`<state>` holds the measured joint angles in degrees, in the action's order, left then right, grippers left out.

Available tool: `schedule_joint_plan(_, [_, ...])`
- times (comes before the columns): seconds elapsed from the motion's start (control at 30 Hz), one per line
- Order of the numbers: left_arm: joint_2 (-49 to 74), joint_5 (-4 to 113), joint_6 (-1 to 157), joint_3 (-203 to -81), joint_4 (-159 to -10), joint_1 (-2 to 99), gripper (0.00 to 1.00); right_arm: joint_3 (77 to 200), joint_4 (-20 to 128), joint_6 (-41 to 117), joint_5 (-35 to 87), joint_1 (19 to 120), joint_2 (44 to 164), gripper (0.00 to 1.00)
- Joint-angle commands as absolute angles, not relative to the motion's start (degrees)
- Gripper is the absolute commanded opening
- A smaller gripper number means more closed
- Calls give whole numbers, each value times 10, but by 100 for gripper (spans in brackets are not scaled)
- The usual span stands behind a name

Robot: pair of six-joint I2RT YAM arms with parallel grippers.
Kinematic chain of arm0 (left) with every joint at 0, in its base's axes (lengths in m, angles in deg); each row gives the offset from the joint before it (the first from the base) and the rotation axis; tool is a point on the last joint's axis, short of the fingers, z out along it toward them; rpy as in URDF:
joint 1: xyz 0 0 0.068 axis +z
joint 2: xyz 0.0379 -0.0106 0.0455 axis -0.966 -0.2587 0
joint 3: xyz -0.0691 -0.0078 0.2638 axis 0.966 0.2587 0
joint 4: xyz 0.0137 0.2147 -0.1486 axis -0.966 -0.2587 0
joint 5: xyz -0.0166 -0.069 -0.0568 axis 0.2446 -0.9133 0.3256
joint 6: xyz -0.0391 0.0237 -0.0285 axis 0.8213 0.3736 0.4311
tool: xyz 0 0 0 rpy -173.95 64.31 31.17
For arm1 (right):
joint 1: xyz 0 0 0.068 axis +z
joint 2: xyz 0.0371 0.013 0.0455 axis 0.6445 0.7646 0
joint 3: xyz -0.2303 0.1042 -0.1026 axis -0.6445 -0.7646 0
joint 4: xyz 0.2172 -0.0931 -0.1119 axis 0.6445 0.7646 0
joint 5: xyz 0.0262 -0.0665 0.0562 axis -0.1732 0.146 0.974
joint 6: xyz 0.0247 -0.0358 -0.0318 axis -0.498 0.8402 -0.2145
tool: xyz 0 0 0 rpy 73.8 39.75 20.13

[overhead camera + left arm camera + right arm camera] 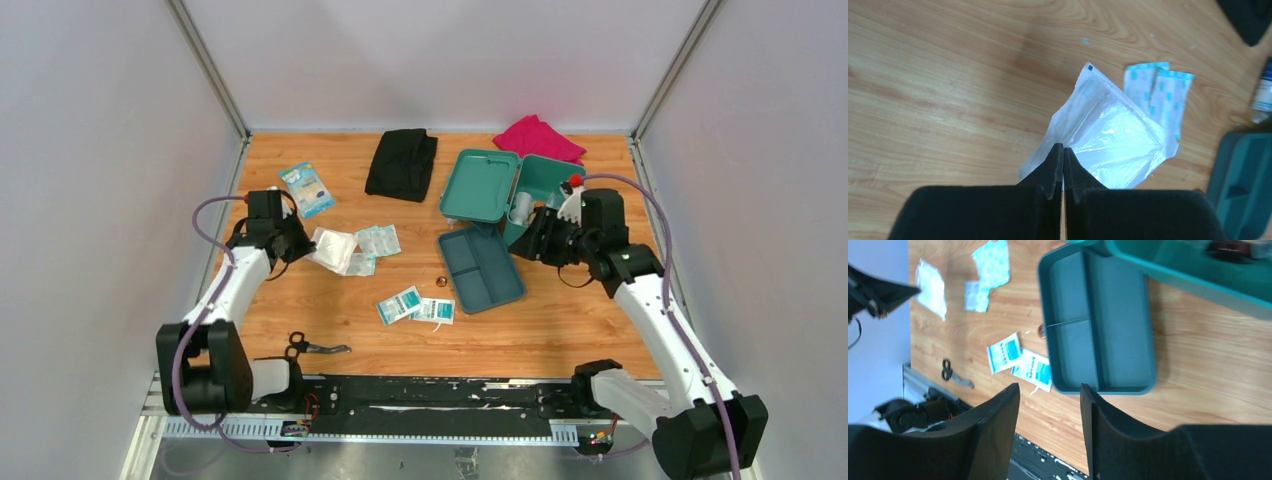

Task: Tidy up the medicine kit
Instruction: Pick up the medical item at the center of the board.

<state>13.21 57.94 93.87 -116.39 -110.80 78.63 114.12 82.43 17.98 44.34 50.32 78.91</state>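
The medicine kit point(548, 178) stands open near the tabletop's point(560, 330) far right corner, with its lid to the left. Its inner tray point(482, 268) lies out just in front, long axis running far to near, slightly slanted. The right hand point(1048, 390) hovers beside the box, fingers apart and empty, and is clearly the nearer. The left hand point(1063, 152), by the left edge, is pressed together on a clear gauze pouch's point(1118, 135) edge. The kit lies well to its right.

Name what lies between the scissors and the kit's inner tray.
Two teal-and-white sachets, side by side, lie between the scissors and the inner tray; the top view shows it best.
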Motion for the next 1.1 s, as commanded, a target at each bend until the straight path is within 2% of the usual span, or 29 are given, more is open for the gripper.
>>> schedule_joint_plan(0.0, [225, 520, 984, -1123, -1109, 768, 0, 1155, 784, 138, 444, 586, 796, 61])
schedule_joint_plan(0.13, [319, 502, 1063, -1064, -1079, 719, 0, 1153, 710, 93, 424, 677, 818, 74])
schedule_joint_plan(0.33, [432, 546, 1200, -1012, -1068, 614, 0, 1177, 643, 47, 375, 792, 894, 78])
schedule_joint_plan(0.5, [481, 593, 1283, -1001, -1074, 554, 0, 1181, 578, 8, 359, 840, 942, 78])
schedule_joint_plan(0.73, [456, 593, 1299, -1012, -1063, 524, 0, 1204, 519, -7, 360, 887, 997, 78])
schedule_joint_plan(1.07, [455, 572, 1309, -1005, -1033, 510, 0, 1227, 514, -21, 358, 893, 1063, 65])
